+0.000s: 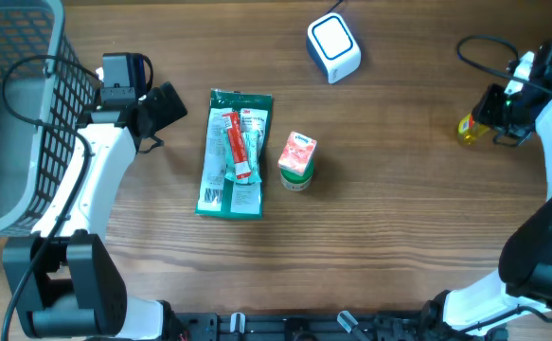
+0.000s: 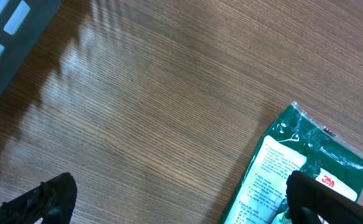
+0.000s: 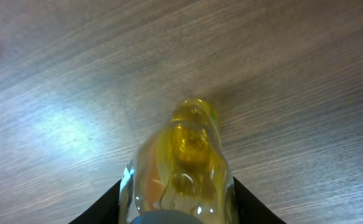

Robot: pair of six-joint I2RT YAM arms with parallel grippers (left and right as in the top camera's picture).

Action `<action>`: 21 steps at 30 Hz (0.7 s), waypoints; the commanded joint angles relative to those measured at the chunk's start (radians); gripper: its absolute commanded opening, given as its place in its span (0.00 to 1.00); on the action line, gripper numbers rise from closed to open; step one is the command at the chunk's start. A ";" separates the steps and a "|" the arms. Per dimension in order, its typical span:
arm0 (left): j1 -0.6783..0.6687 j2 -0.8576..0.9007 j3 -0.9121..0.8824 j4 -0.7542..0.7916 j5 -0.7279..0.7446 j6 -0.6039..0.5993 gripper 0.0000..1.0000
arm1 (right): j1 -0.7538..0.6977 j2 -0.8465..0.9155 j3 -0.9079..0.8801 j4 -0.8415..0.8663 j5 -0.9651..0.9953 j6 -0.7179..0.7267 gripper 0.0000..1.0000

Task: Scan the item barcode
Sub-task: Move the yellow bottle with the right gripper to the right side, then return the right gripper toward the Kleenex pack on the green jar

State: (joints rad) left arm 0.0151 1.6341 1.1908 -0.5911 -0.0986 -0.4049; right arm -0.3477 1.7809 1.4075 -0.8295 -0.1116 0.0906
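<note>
A small bottle of yellow liquid (image 1: 468,129) is at the far right of the table, and my right gripper (image 1: 496,112) is shut on it. In the right wrist view the bottle (image 3: 181,162) fills the space between the two black fingers of that gripper (image 3: 178,202), just above the wood; no barcode shows on it. The white and blue scanner (image 1: 333,47) sits at the back centre. My left gripper (image 1: 167,107) stands open and empty next to the green packet (image 1: 235,153). The left wrist view shows one fingertip of the left gripper (image 2: 181,202) over the corner of the packet (image 2: 299,168).
A red and white tube (image 1: 237,144) lies on the green packet. A small pink and white carton (image 1: 297,159) stands on a round green tub just right of it. A grey mesh basket (image 1: 10,114) fills the far left, its rim (image 2: 7,37) showing in the left wrist view.
</note>
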 commanded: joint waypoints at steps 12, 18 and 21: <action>0.003 -0.012 0.013 0.000 0.005 0.005 1.00 | 0.015 -0.025 0.160 -0.082 0.005 0.030 0.99; 0.003 -0.012 0.013 0.001 0.005 0.005 1.00 | 0.181 -0.114 0.487 -0.346 -0.194 0.061 1.00; 0.003 -0.012 0.013 0.000 0.005 0.005 1.00 | 0.366 -0.138 0.486 -0.394 -0.267 0.145 0.99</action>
State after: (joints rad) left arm 0.0151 1.6341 1.1908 -0.5907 -0.0990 -0.4049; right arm -0.1249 1.6600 1.8790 -1.1938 -0.2565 0.1535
